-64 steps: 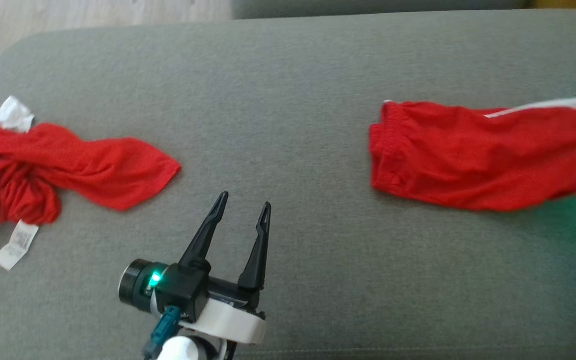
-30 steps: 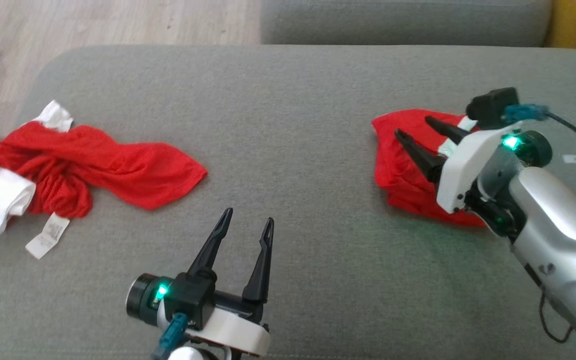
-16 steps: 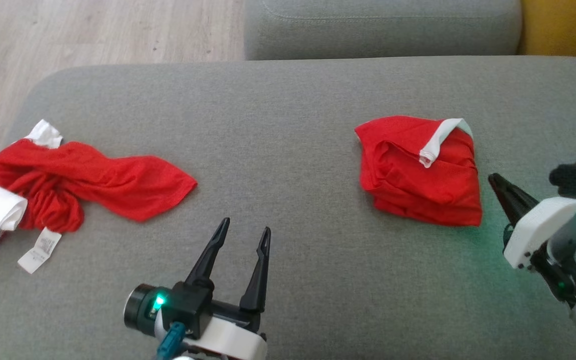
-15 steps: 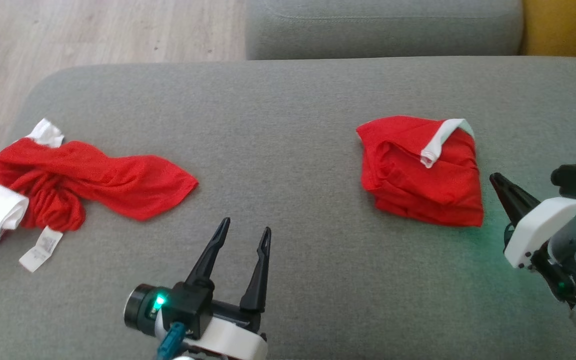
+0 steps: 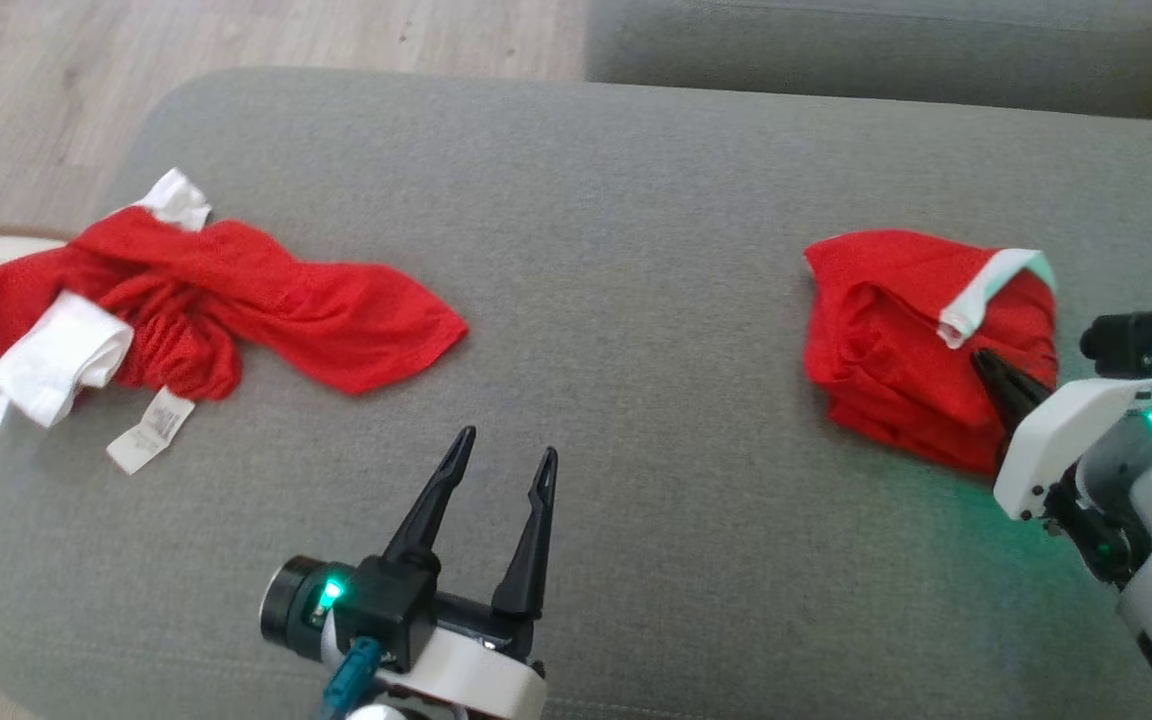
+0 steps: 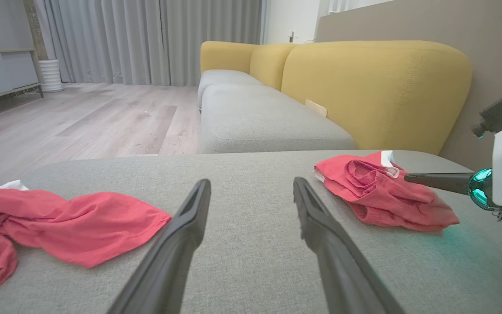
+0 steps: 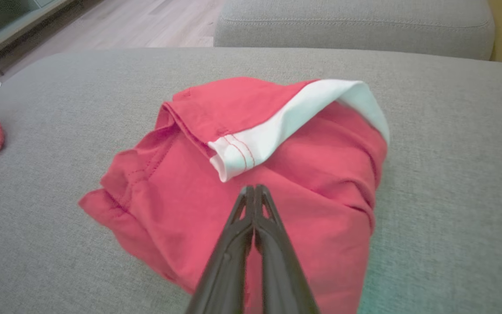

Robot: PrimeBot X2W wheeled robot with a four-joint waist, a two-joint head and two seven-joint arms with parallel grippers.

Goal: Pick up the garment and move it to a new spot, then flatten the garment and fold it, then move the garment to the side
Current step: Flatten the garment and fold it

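The folded red garment point(image 5: 896, 360) with a white band lies on the right of the grey cushion point(image 5: 636, 250); it also shows in the right wrist view point(image 7: 181, 183) and the left wrist view point(image 6: 377, 196). My right gripper point(image 5: 982, 360) is shut, its tips point(image 7: 254, 188) poised over the garment's right part just below the white band, with no cloth seen between them. From the left wrist view the right gripper point(image 6: 408, 176) reaches the bundle's top from the right. My left gripper point(image 5: 504, 447) stands open and empty over bare cushion at the front middle point(image 6: 251, 183).
A second, crumpled red garment point(image 5: 236, 300) with white parts and a label lies at the cushion's left end, partly hanging over the edge. Another grey seat cushion point(image 5: 876, 50) sits behind, with a yellow sofa back point(image 6: 377, 83) beyond. Wooden floor point(image 5: 36, 100) lies past the left edge.
The right gripper went from open over the garment to shut, drew back to the right, and now has its tips over the folded garment again. The head camera shifted. The left gripper moved a little.
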